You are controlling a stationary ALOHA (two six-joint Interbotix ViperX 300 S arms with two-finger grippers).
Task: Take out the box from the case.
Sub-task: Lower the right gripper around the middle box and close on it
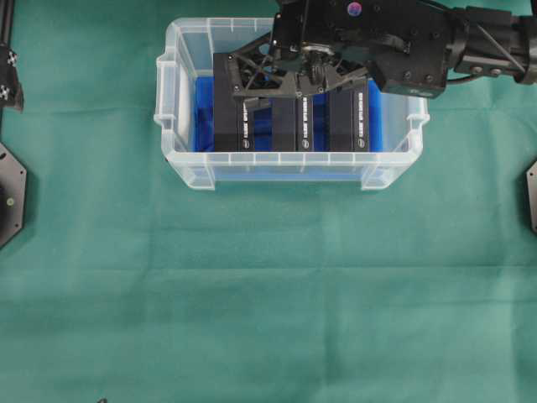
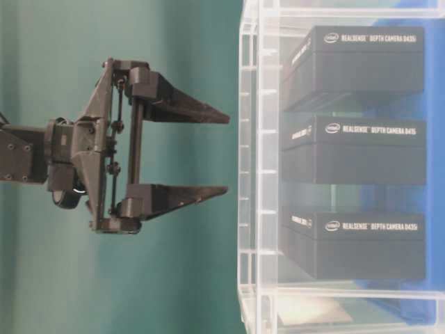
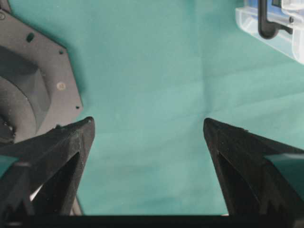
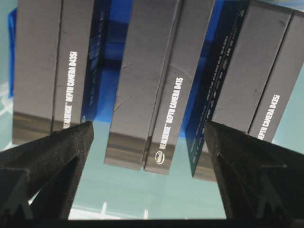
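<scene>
Jaws of the right gripper (image 4: pixel 148 137) are seen spread wide with nothing held, and the middle box (image 4: pixel 152 85) is framed squarely in the gap between the two fingertips in the right wrist view. That box is stood on edge in the case (image 1: pixel 186 159), flanked by a left box (image 4: pixel 52 66) and a right box (image 4: pixel 251 71), each set apart by a narrow slot where the blue sheet (image 1: pixel 203 117) lining the bottom is glimpsed. From overhead the right gripper (image 1: pixel 304 84) is seen hanging over the row of boxes, its arm reaching in from the right edge; whether the fingertips touch a box cannot be told. White lettering is read along the box edges in the table-level view, where the three boxes (image 2: pixel 354 149) are lined up behind the clear wall of the case. Off to the side, the left gripper (image 2: pixel 222 153) is held outside the case, jaws likewise wide apart and empty over the green cloth (image 1: pixel 268 294), with a corner of the case (image 3: pixel 280 33) caught at the top right of its wrist view.
</scene>
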